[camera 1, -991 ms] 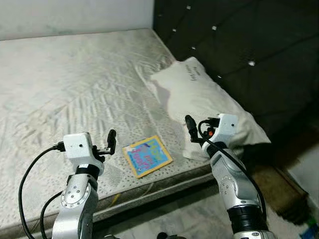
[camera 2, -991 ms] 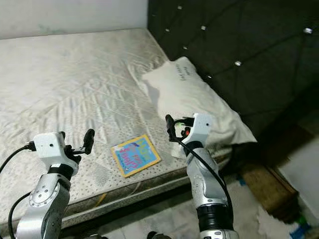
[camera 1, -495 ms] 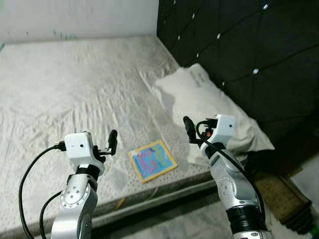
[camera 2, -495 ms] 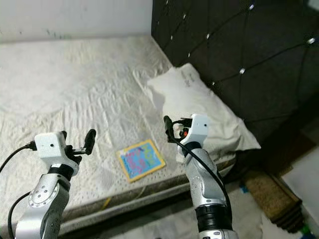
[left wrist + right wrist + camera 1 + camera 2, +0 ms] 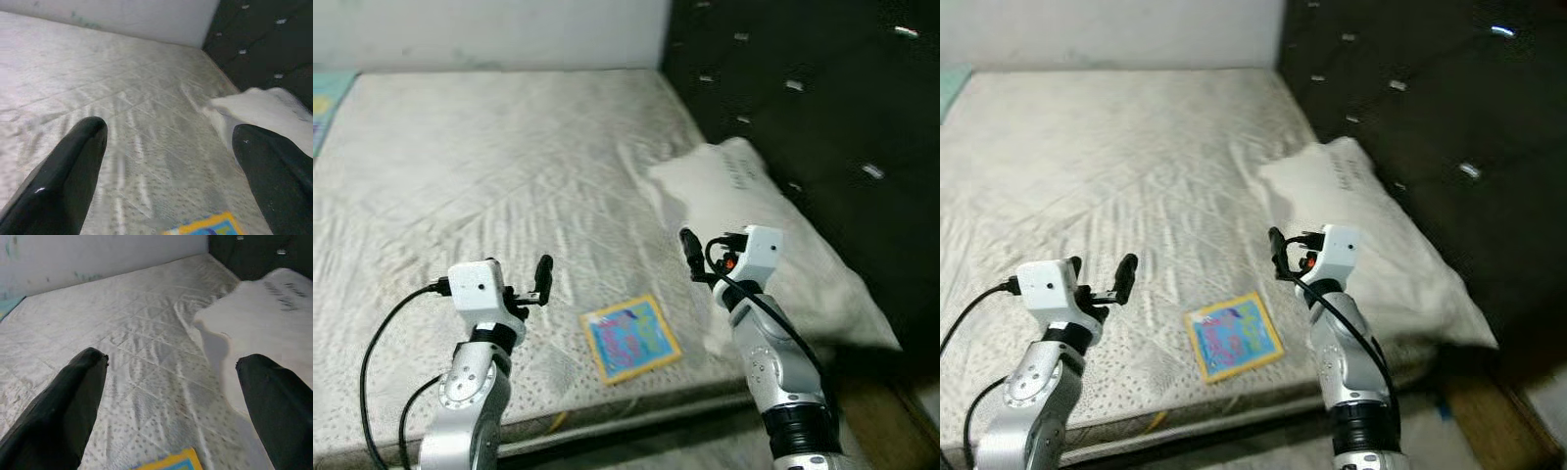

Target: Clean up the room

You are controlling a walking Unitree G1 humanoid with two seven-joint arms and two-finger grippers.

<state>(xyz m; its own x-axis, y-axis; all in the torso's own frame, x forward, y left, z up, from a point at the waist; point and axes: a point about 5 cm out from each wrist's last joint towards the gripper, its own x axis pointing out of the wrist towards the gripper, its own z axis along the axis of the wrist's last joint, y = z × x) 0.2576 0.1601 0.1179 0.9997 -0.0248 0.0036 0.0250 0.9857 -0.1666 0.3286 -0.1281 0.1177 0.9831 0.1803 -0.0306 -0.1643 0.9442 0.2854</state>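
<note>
A thin, colourful book with a yellow border (image 5: 631, 340) lies flat on the pale quilted mattress (image 5: 489, 176), close to its front edge. A white pillow (image 5: 773, 245) rests against the headboard to the book's right. My left gripper (image 5: 1102, 269) is held up over the front of the bed, left of the book, open and empty. My right gripper (image 5: 171, 360) is raised right of the book in front of the pillow, also open and empty. Both wrist views look across the mattress, with a corner of the book (image 5: 205, 227) low between the fingers.
A dark tufted headboard (image 5: 822, 78) runs along the right side of the bed. A white wall (image 5: 489, 29) stands behind it. A teal mat edge (image 5: 328, 98) shows at the far left. The floor lies below the mattress's front edge (image 5: 636, 421).
The whole picture has shifted as the camera moved, bringing more of the bed's left side into view. Book and pillow keep their places on the bed, but have shifted right and down in the picture relative to both open grippers.
</note>
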